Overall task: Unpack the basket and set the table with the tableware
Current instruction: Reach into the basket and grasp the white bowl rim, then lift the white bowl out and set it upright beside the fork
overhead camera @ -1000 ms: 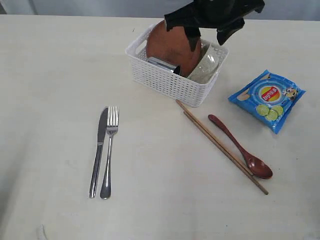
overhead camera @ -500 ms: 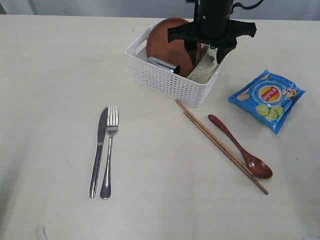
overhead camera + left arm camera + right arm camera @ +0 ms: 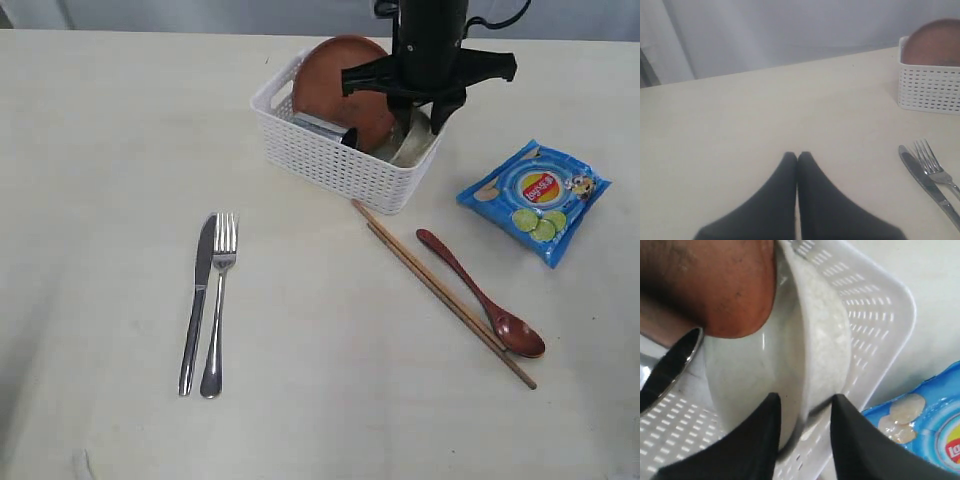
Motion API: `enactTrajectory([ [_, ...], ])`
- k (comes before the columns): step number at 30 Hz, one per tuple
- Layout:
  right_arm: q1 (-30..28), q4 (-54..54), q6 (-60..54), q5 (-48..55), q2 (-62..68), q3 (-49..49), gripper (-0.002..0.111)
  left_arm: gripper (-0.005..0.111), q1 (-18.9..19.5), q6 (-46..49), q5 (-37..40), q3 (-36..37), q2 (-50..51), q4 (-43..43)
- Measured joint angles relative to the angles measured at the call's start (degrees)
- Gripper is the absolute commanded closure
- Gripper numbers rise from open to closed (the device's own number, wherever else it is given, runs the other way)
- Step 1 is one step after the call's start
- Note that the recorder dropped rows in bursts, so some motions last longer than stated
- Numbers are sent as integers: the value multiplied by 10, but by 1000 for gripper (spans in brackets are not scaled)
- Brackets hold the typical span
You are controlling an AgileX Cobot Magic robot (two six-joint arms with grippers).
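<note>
Standing on edge at the right end of the basket (image 3: 330,160), the off-white bowl (image 3: 825,340) is straddled by the right gripper (image 3: 805,405). One finger is set inside the bowl and the other outside its wall, with the jaws about half closed. Whether the pads already press on the wall cannot be told.

In the exterior view the basket is seen at the upper middle of the frame, on the pale table (image 3: 100,150). The brown plate (image 3: 335,85) is leant upright in it to the left of the bowl. A steel cup (image 3: 320,127) is lodged low in front of the plate.

The knife (image 3: 197,300) and fork (image 3: 217,300) are laid side by side at the lower left of the frame. The chopsticks (image 3: 440,295) and the dark spoon (image 3: 480,295) are laid slantwise at the lower right, running from just below the basket. A blue snack packet (image 3: 535,198) is seen at the right, beside the basket.

The left gripper (image 3: 797,157) is held high over bare table, its fingers pressed together with nothing between them.
</note>
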Motion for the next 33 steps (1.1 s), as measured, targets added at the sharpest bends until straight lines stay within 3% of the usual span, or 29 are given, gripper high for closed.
enactTrajectory([
  [3,0,-24,-11,-4,2,0,109,107,0,0,0,0,0,0],
  [33,0,-164,-50,8,-41,-87,109,107,0,0,0,0,0,0],
])
